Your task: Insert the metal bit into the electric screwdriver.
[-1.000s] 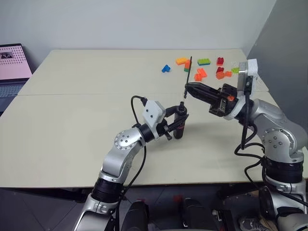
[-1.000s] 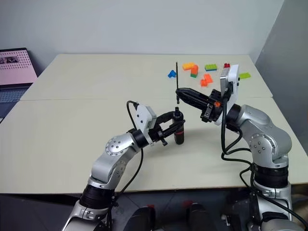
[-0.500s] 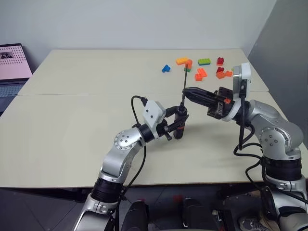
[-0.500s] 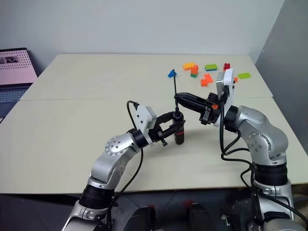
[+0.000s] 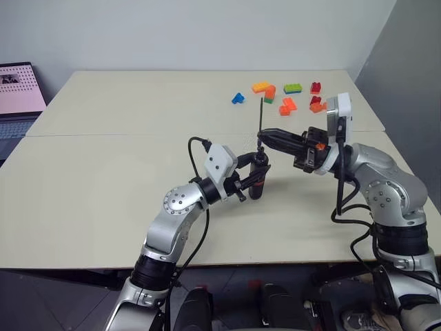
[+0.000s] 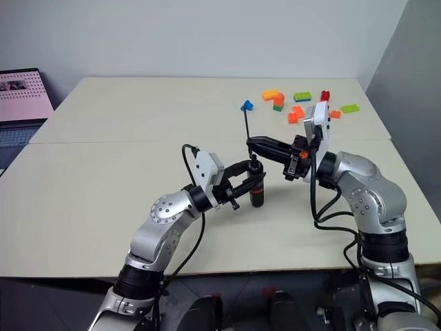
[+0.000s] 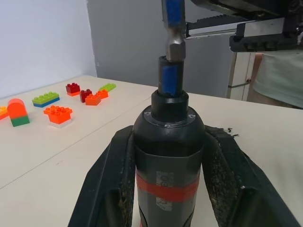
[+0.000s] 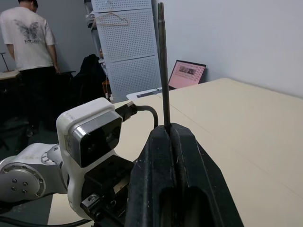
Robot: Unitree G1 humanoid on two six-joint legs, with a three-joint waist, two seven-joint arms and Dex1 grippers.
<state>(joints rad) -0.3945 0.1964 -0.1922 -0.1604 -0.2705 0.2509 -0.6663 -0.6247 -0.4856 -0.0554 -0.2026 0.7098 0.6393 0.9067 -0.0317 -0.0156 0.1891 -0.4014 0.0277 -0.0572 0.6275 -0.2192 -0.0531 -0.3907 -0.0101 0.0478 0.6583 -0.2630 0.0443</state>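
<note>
The electric screwdriver (image 5: pixel 257 178) is held upright above the beige table (image 5: pixel 103 172), dark body with a red band (image 7: pixel 166 185) and a blue tip (image 7: pixel 169 80). My left gripper (image 5: pixel 253 182) is shut on its body. My right gripper (image 5: pixel 262 138) reaches in from the right, shut on the metal bit (image 5: pixel 261 121). The thin grey rod is held upright (image 8: pixel 163 61). Its lower end (image 7: pixel 173 33) hangs directly over the blue tip, touching it or a hair above.
Several coloured toy bricks (image 5: pixel 284 103) lie at the table's back right, a blue one (image 5: pixel 238 98) nearer the middle. A laptop (image 5: pixel 17 96) sits off the left edge. A person (image 8: pixel 28 56) stands in the background of the right wrist view.
My right gripper has carried the bit a little left and down, from beside the screwdriver's top to right over its tip. The left gripper and screwdriver stayed put.
</note>
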